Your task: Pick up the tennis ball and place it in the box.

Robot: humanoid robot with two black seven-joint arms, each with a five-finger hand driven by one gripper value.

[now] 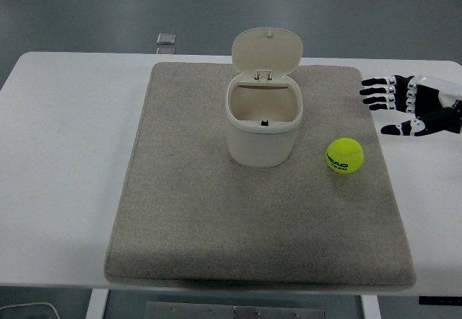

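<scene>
A yellow-green tennis ball [344, 155] lies on the grey mat [216, 247], right of the box. The box [262, 125] is a cream bin with its hinged lid [266, 50] standing open at the back; its inside looks empty. My right hand [393, 107] comes in from the right edge, above the table just past the mat's right edge. Its fingers are spread and hold nothing. It is up and to the right of the ball, apart from it. My left arm does not show.
The mat lies on a white table [65, 175]. A small grey square object [167, 40] sits at the table's far edge, behind the mat's left corner.
</scene>
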